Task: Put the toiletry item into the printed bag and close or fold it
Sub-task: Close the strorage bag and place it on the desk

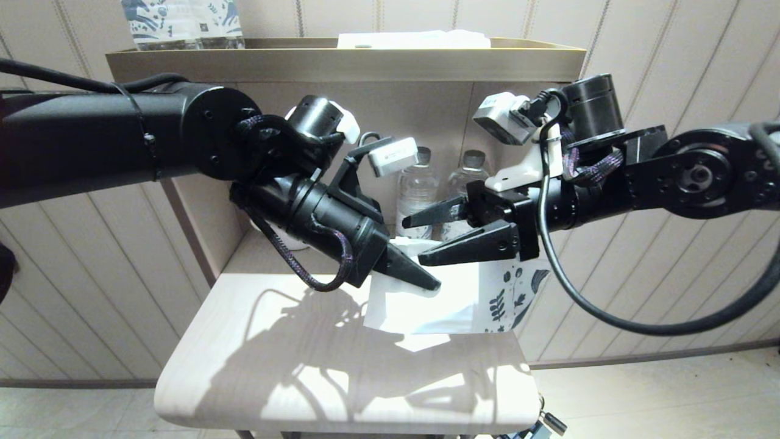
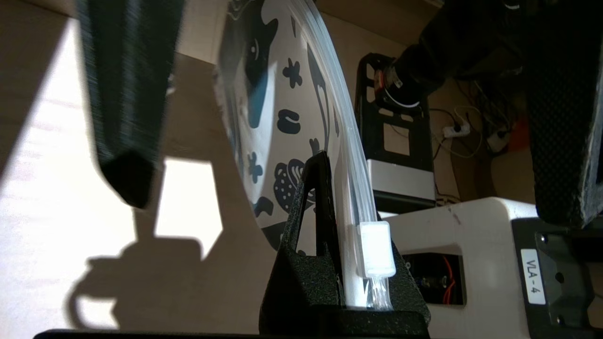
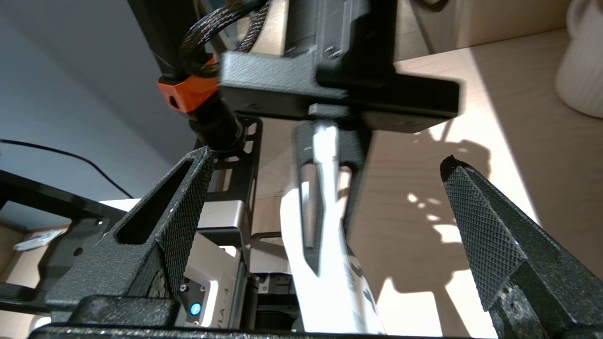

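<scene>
Bag point(image 1: 451, 299) held up above table point(image 1: 256, 360), hanging from left gripper point(image 1: 426, 281), which is clamped on zip edge by slider point(image 2: 376, 248). Toothbrush not visible; whether inside bag, cannot tell. Right gripper point(image 1: 417, 241) just beside bag's top, jaws spread wide, holding nothing. Step looks like closing: next move calls for right jaws to pinch slider or zip strip and run along top while left keeps hold. Beyond, bottles point(image 1: 417, 189) on shelf, printed packs point(image 1: 183, 24) on top.
</scene>
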Robot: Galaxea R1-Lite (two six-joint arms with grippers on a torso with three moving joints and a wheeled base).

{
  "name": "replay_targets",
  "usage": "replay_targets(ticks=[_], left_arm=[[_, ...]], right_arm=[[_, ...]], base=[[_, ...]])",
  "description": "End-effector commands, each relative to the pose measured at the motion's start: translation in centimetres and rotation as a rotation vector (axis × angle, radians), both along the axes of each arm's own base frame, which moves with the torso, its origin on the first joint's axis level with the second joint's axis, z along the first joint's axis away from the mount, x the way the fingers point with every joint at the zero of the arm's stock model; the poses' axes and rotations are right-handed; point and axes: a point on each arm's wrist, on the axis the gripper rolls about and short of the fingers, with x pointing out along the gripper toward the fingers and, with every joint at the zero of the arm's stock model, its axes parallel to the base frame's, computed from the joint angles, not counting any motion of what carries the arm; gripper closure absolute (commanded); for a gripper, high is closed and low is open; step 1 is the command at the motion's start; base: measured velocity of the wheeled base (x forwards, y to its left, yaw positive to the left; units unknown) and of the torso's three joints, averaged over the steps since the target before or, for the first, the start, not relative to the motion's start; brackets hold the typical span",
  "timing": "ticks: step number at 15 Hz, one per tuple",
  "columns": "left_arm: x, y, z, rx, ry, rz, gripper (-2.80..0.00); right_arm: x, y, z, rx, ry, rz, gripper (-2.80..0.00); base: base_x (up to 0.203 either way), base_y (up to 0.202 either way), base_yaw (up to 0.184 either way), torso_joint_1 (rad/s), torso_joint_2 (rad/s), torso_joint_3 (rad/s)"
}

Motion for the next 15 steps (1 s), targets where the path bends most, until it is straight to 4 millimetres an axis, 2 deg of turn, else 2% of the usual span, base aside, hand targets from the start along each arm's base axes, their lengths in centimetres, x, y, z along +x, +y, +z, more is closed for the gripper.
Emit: replay_targets(ticks=[1,15], left_arm=[[-0.23,-0.19,-0.02,0.001,0.002,-0.014,0.00],[-0.24,-0.03,0.16,0.000,-0.002,-0.010,0.00]], right_arm=[[-0.12,-0.19,0.25,0.006,-0.007,0.003,-2.80],[-0.26,0.14,-0.01,0.002,0.002,0.013,-2.80]], base=[[0.000,0.000,0.000,0.000,0.00,0.000],[0.000,0.000,0.000,0.000,0.00,0.000]])
